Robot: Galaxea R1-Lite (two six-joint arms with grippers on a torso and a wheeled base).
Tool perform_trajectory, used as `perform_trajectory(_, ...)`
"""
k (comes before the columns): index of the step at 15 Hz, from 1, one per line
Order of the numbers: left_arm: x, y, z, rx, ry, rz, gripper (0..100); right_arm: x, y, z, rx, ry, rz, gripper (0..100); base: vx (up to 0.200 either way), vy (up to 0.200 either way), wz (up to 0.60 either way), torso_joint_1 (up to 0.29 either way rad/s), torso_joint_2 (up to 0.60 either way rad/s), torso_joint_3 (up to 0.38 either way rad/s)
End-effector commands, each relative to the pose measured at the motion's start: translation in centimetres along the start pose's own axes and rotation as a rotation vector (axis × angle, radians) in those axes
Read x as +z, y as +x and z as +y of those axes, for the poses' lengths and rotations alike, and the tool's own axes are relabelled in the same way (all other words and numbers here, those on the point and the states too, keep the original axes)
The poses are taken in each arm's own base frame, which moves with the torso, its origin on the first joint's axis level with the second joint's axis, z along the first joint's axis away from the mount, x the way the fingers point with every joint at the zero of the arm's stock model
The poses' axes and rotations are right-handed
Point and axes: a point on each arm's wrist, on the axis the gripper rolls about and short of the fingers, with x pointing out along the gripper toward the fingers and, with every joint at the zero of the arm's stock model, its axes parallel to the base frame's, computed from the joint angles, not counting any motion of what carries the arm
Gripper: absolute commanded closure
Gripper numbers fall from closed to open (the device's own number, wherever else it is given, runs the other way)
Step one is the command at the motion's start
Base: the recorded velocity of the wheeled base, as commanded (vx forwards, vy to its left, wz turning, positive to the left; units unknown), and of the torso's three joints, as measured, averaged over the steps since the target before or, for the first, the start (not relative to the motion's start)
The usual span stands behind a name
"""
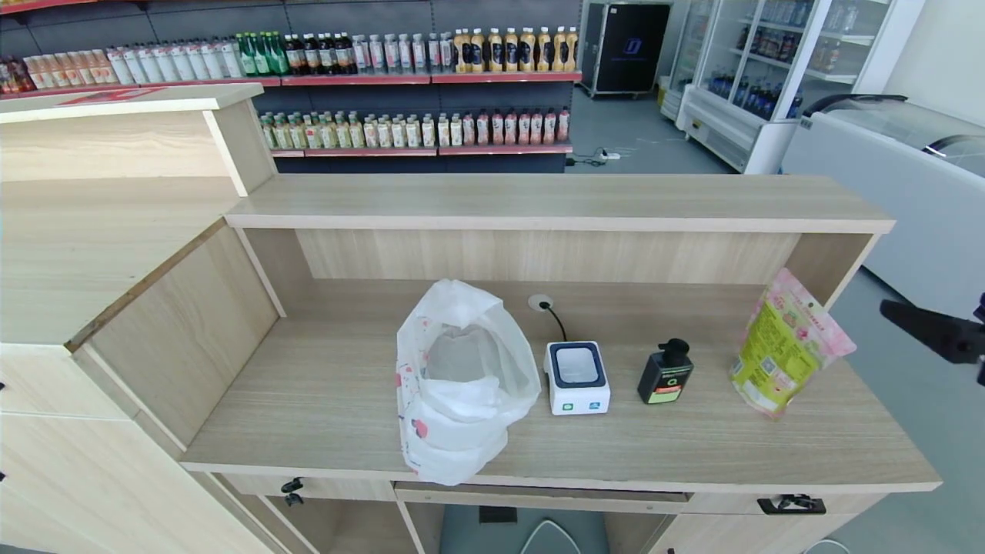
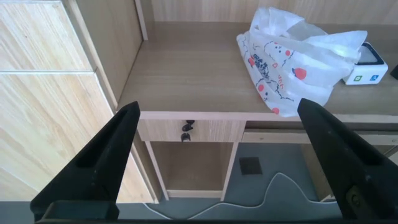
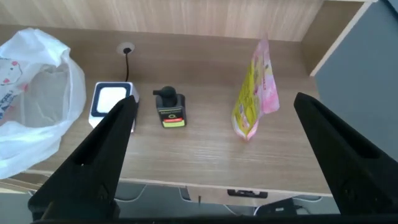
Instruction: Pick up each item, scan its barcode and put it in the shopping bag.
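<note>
Head view: bag (image 1: 462, 377) perhaps touching scanner (image 1: 577, 377).

The counter (image 1: 308, 400) before me is matt, pale wood grain. The shopping bag (image 1: 462, 385) is thin, crinkled, translucent plastic; the scanner (image 1: 577, 377) smooth white plastic, the pouch (image 1: 785, 346) glossy film.

A: Fixtures on hand?
B: One pale wood counter (image 1: 323, 400). Raised ledge (image 1: 554, 201) along its back edge. Cable port (image 1: 540, 302) near the back, about midway. Black drawer handle (image 1: 791, 505) under the front right corner.
A: Beyond the counter?
B: Two red-edged shelves (image 1: 362, 151) of bottled drinks (image 1: 415, 129). Black case (image 1: 627, 46) beside them. Glass-door cooler (image 1: 762, 69). White chest freezer (image 1: 900, 177) at right. Power strip (image 1: 608, 155) on the floor.
</note>
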Motion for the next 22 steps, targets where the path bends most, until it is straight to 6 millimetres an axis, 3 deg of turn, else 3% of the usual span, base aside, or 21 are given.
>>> perform_trajectory(1, 0.0, 0.0, 0.0, -0.001, 0.001, 0.001, 0, -4.4, 10.0, -0.6, 0.036, -0.053, 0.205, 0, 0.0, 0.0, 0.0, 0.0, 0.0, 0.0)
perform_trajectory(4, 0.0, 0.0, 0.0, -0.001, 0.0, 0.001, 0, -7.3, 12.1, -0.4, 0.117, -0.053, 0.302, 0, 0.0, 0.0, 0.0, 0.0, 0.0, 0.0)
perform_trajectory(7, 0.0, 0.0, 0.0, -0.001, 0.0, 0.001, 0, -9.3, 13.5, -1.5, 0.216, -0.141, 0.35, 0, 0.0, 0.0, 0.0, 0.0, 0.0, 0.0)
perform_trajectory(10, 0.0, 0.0, 0.0, -0.001, 0.0, 0.001, 0, -10.0, 14.0, -1.7, 0.253, -0.138, 0.367, 0, 0.0, 0.0, 0.0, 0.0, 0.0, 0.0)
perform_trajectory(15, 0.0, 0.0, 0.0, -0.001, 0.0, 0.001, 0, -10.9, 15.5, -4.3, 0.299, -0.135, 0.357, 0, 0.0, 0.0, 0.0, 0.0, 0.0, 0.0)
perform_trajectory(22, 0.0, 0.0, 0.0, -0.001, 0.0, 0.001, 0, -12.8, 17.7, -3.7, 0.386, -0.145, 0.362, 0, 0.0, 0.0, 0.0, 0.0, 0.0, 0.0)
